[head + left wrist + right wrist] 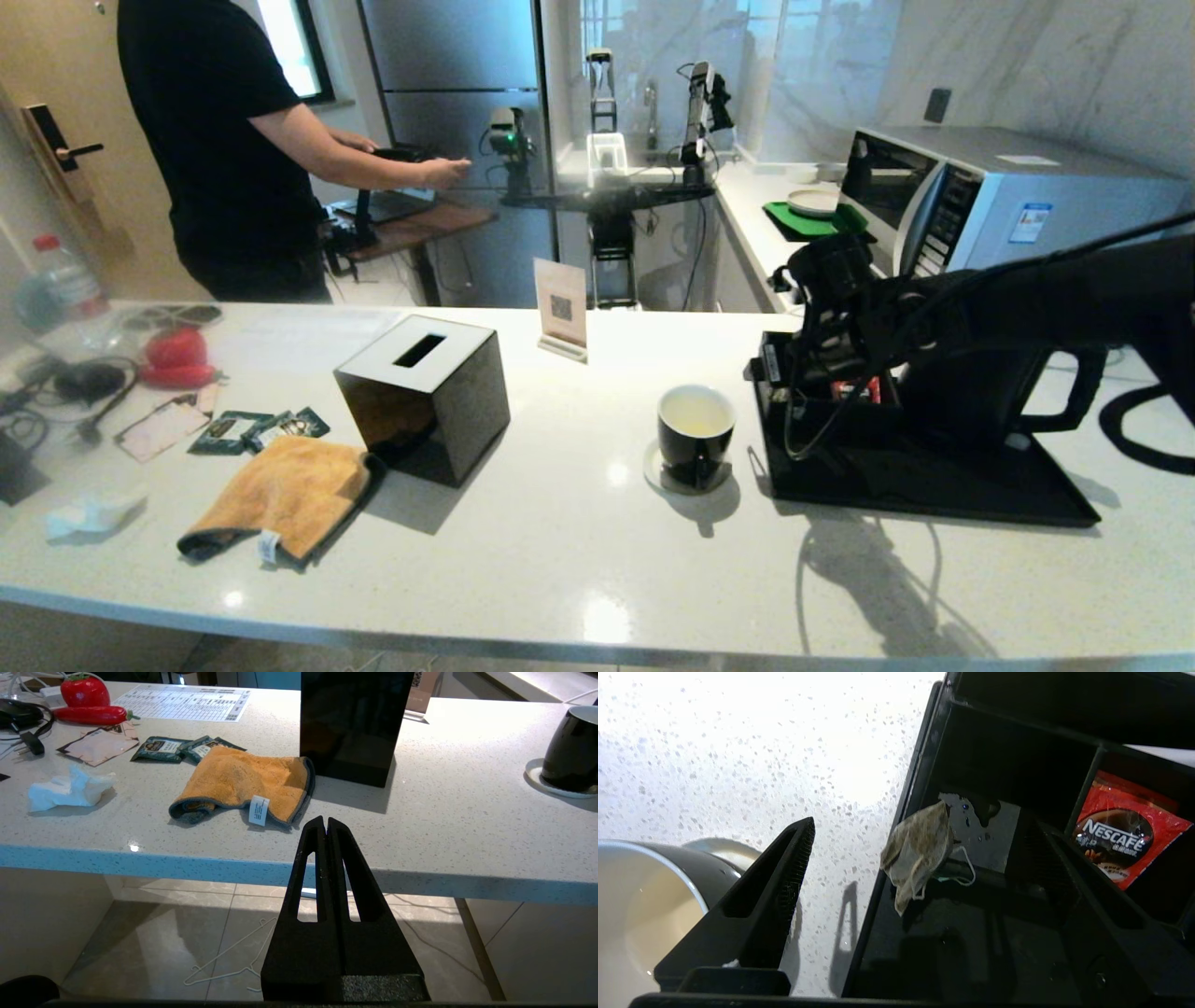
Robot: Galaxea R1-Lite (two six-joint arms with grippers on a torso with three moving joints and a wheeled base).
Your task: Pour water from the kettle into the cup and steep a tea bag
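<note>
The black cup (pixel 695 434) stands on a white saucer at mid-counter, holding pale yellowish water (pixel 696 413); its white inside (pixel 640 914) also shows in the right wrist view. The matte black kettle (pixel 990 387) sits on the black tray (pixel 934 490), partly hidden by my right arm. My right gripper (pixel 810 387) hangs open over the tray's left compartments. The greyish tea bag (pixel 919 851) lies draped on the compartment rim between the spread fingers (pixel 777 891), untouched, with its string (pixel 969 868) looped beside it. My left gripper (pixel 325 821) is shut and empty, parked before the counter's front edge.
A black cube tissue box (pixel 425 397), an orange cloth (pixel 285 495) and dark green packets (pixel 257 429) lie on the counter's left half. A red Nescafe sachet (pixel 1125 835) sits in a tray compartment. A microwave (pixel 980 201) stands behind, and a person (pixel 224 140) stands beyond the counter.
</note>
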